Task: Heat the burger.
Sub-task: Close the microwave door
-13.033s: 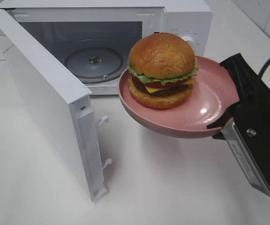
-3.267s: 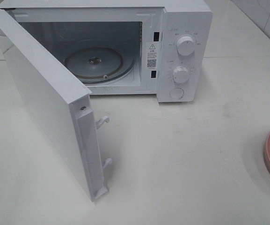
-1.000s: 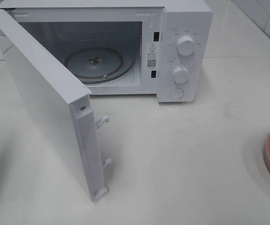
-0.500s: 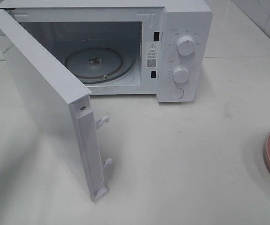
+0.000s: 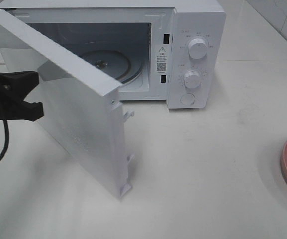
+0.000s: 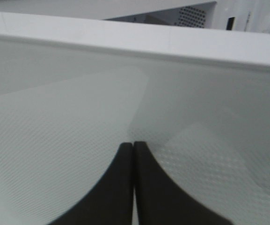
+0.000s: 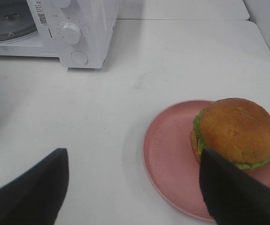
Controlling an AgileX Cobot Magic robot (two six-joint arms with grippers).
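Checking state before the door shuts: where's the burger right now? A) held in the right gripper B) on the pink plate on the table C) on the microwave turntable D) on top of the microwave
B. The right wrist view shows the burger sitting on the pink plate on the table, apart from the open right gripper, while the microwave turntable is bare.
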